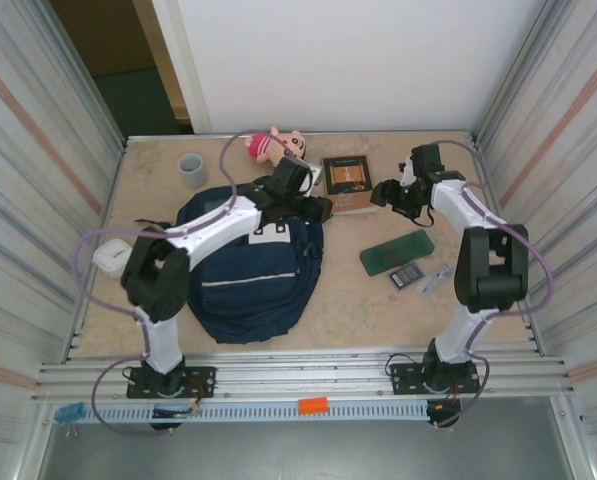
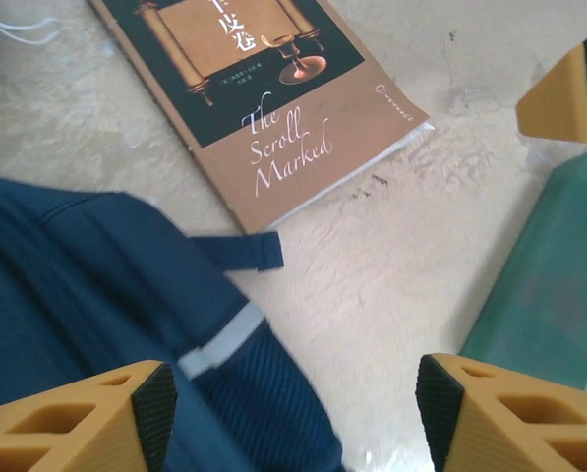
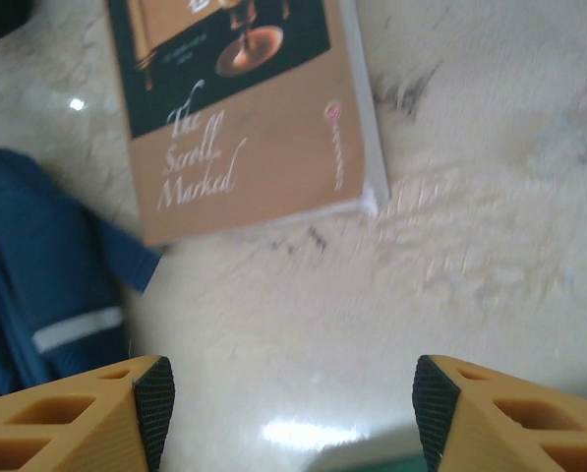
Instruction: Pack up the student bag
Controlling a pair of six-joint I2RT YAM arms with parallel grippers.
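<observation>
The student bag (image 1: 253, 265), a navy-blue backpack with white stripes, lies flat on the table left of centre. My left gripper (image 1: 316, 207) hovers at its top right corner. In the left wrist view that gripper (image 2: 293, 413) is open, with the bag's edge (image 2: 87, 305) under the left finger and bare table under the right. My right gripper (image 1: 386, 196) hangs just right of a brown book (image 1: 346, 178). In the right wrist view it (image 3: 291, 413) is open over bare table, with the book (image 3: 244, 108) ahead and the bag (image 3: 37, 265) at the left.
A green flat case (image 1: 398, 250), a small calculator (image 1: 406, 275) and a clear pen-like item (image 1: 436, 278) lie right of the bag. A pink plush toy (image 1: 275, 145) and a grey cup (image 1: 192, 168) stand at the back. A white box (image 1: 111, 258) sits far left. Ribbed walls close both sides.
</observation>
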